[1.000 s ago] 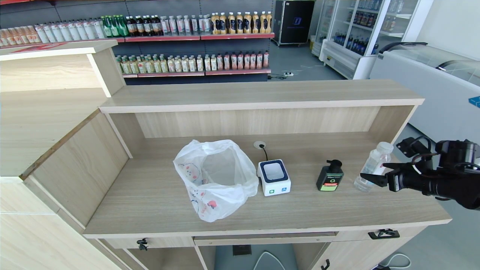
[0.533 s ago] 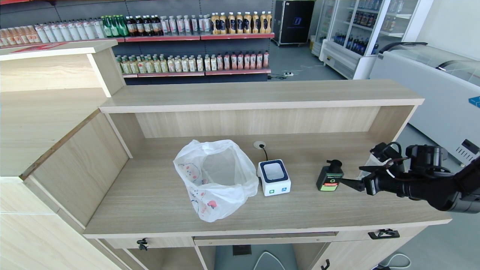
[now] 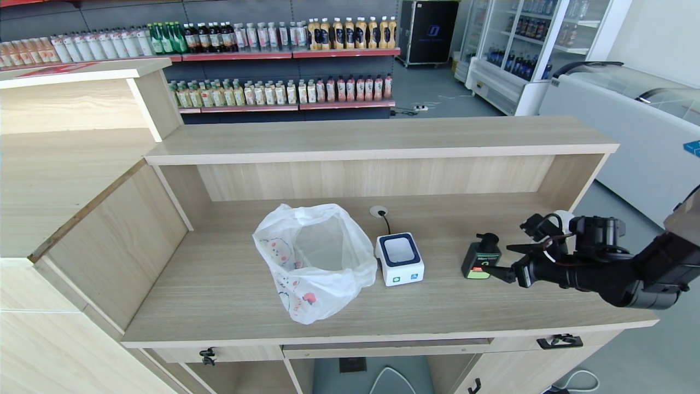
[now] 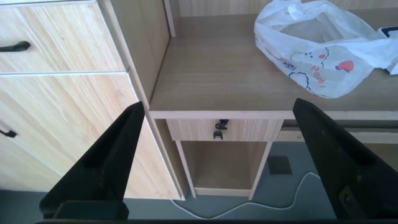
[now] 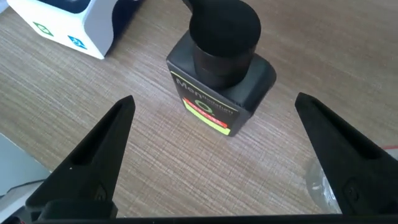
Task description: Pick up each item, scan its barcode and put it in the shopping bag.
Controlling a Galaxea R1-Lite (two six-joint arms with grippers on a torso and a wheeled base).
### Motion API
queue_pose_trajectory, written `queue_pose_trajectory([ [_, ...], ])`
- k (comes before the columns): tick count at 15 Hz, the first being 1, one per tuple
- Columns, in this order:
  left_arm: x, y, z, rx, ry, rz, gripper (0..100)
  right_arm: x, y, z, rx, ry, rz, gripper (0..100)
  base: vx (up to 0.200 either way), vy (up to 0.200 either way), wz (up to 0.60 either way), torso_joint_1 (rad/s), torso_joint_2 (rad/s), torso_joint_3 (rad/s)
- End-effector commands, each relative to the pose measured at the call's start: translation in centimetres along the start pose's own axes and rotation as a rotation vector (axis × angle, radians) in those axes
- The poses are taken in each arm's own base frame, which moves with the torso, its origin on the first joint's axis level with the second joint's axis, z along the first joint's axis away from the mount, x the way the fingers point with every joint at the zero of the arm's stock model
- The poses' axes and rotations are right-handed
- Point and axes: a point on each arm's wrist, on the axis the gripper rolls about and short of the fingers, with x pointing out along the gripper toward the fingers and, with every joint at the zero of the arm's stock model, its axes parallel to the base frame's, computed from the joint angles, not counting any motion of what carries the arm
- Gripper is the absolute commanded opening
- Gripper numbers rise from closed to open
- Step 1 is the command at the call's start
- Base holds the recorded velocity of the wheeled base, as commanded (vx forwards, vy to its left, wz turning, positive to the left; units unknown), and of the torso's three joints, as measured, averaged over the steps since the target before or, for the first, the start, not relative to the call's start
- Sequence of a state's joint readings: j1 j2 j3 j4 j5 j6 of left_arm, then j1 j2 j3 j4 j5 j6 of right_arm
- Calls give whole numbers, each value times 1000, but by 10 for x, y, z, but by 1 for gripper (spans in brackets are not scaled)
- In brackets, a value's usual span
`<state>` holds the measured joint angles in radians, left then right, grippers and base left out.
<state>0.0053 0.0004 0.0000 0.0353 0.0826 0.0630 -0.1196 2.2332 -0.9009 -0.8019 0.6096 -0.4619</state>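
my right gripper (image 3: 495,258) hangs level and spread wide, just right of the pump bottle (image 3: 476,260); the bag (image 3: 284,257) gapes open.

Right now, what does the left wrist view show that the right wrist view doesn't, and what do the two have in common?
Left wrist view: the shopping bag lying open on the counter top, a keyed drawer below its edge, and cabinet drawers alongside. Right wrist view: the black pump bottle upright just ahead of the open right end effector, with a clear bottle at the edge. Both: the wooden counter top, and likely the scanner, though the left wrist view catches just a sliver.
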Motion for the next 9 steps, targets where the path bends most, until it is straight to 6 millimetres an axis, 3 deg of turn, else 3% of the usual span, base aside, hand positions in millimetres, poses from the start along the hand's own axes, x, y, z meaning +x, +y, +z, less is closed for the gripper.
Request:
queue_pose_trajectory([
  [1, 0, 0, 0, -2, 0, 1, 100, 15, 0, -1, -13, -17, 36, 100, 0, 0, 0, 0, 0, 0],
  [9, 0, 0, 0, 0, 0, 1, 100, 43, 0, -6, -28, -41, 97, 100, 0, 0, 0, 0, 0, 0],
])
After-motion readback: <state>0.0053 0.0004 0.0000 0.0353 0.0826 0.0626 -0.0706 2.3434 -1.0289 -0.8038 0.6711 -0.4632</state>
